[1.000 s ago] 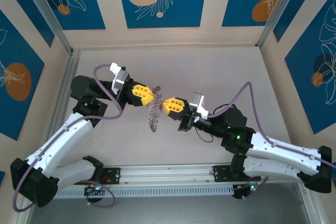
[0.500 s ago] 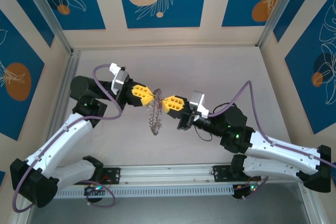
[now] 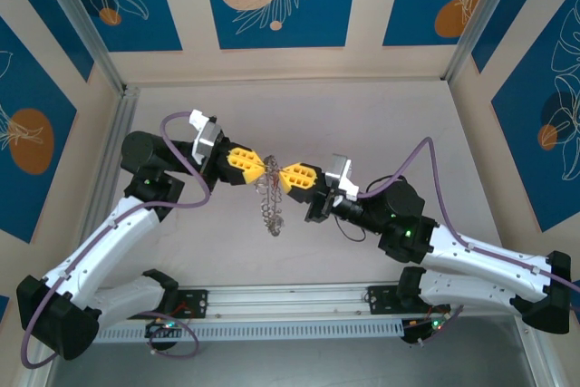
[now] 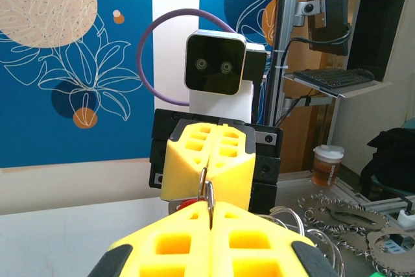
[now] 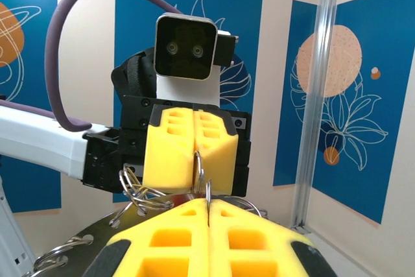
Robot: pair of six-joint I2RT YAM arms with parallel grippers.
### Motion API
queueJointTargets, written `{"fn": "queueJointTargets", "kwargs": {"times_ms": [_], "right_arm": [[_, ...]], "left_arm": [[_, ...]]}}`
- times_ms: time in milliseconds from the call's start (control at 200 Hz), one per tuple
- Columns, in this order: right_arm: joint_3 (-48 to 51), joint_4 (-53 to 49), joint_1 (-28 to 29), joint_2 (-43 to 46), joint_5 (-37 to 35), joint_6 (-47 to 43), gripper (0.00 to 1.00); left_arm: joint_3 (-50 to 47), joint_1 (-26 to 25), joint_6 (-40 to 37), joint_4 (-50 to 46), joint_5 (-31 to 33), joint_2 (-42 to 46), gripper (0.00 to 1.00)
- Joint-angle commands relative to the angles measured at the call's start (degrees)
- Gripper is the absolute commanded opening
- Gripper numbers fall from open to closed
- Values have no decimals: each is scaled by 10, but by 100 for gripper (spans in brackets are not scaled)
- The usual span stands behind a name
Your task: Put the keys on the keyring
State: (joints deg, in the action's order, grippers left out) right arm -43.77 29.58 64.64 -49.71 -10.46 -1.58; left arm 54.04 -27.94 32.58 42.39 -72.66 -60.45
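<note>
Bench [image 3: 381, 124]: pale surface across the middle of the top view, walled by blue floral panels.
Left claw [image 3: 264, 166]: just left of centre in the top view; yellow fingers pressed together, pointing right.
Left claw grip: clamped on a thin wire of the keyring [image 3: 269, 203]; wire seen entering the finger seam in the right wrist view.
Right claw [image 3: 284, 175]: just right of centre in the top view; yellow fingers pressed together, pointing left.
Right claw grip: thin metal wire at the finger seam in the left wrist view; ring wire or key blade, cannot tell.
Claw relation: tip to tip, touching or nearly so, seams in line.
Keyring position: silvery bunch hanging directly below the meeting point of the two tips, centre of the top view; contact with the bench not determinable.
Keyring detail: loose wire loops at lower left of the right wrist view, beside the left claw; more loops at lower right of the left wrist view.
Key [image 4: 187, 204]: small red sliver at lower centre of the left wrist view, just beside the right claw tip, left of the seam; blade hidden.
Left arm [image 3: 109, 242]: white links, rising from lower left of the top view.
Right arm [image 3: 480, 260]: white links, rising from lower right.
</note>
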Motion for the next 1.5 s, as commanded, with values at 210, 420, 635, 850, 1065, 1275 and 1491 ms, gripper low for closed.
{"fn": "queueJointTargets", "kwargs": {"times_ms": [210, 420, 635, 850, 1065, 1275, 1491], "right_arm": [[-13, 20, -3, 13, 3, 12, 0], [-12, 18, -2, 14, 3, 14, 0], [-12, 16, -3, 13, 8, 16, 0], [-14, 16, -3, 8, 12, 20, 0], [-17, 16, -4, 4, 18, 24, 0], [-20, 15, -5, 1, 22, 27, 0], [-20, 14, -7, -3, 22, 29, 0]], "left_arm": [[0, 7, -15, 8, -2, 16, 0], [0, 7, -16, 6, -2, 17, 0], [0, 7, -18, 3, -2, 18, 0], [1, 7, -20, 0, 0, 19, 0], [0, 7, -21, -1, 0, 19, 0], [0, 7, -22, -3, 0, 20, 0], [0, 7, -23, -5, 1, 21, 0]]}}
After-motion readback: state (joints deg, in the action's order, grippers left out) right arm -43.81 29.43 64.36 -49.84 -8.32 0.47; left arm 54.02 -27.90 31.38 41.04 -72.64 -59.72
